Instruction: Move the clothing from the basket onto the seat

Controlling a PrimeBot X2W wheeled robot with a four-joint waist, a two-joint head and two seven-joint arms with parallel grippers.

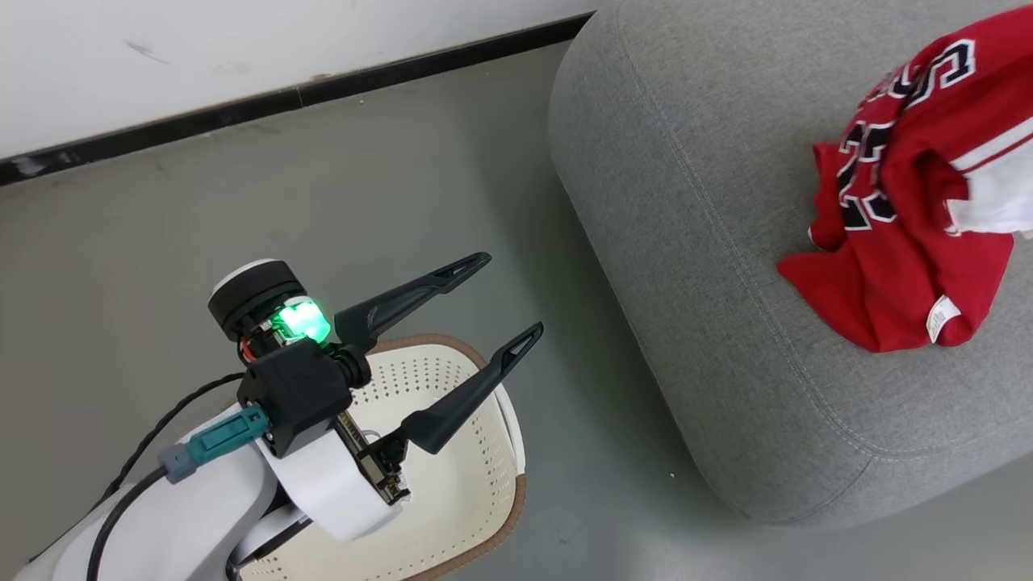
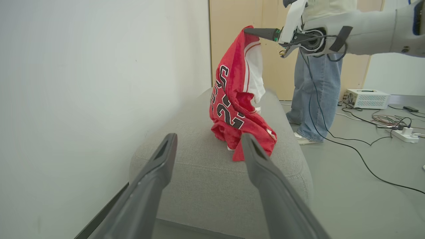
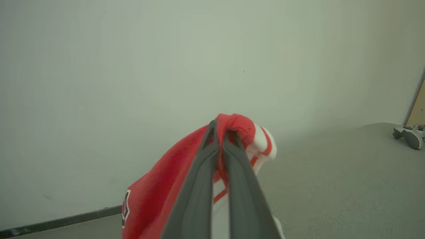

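- Well, the left gripper has its two long dark fingers spread wide apart, and there is nothing between them.
- It hangs in the air off the rounded end of the seat, right over the basket. Its fingers point toward the seat.
- The basket stands on the grey floor just beside that end of the seat, with a strip of floor between the two.
- The right gripper has its fingers pressed tight together, and they pinch a bit of the red jersey.
- This gripper is up in the air above the seat. It holds the jersey by its top edge, so the jersey hangs down tall.
- The bottom of the jersey lies in a crumpled heap on top of the seat, close to the end by the basket.
- The jersey has black and white lettering and white stripes. A small white tag shows at its low edge, down on the seat.
- A white wall with a dark strip at its foot runs along one side of the seat.
- A person in blue jeans stands on the floor at the other side of the seat, away from the wall.
- A white box, some cables and a power strip lie on the floor past the person, farther from the seat.
- A grey game controller lies on a grey surface. I cannot tell if that surface is the seat.
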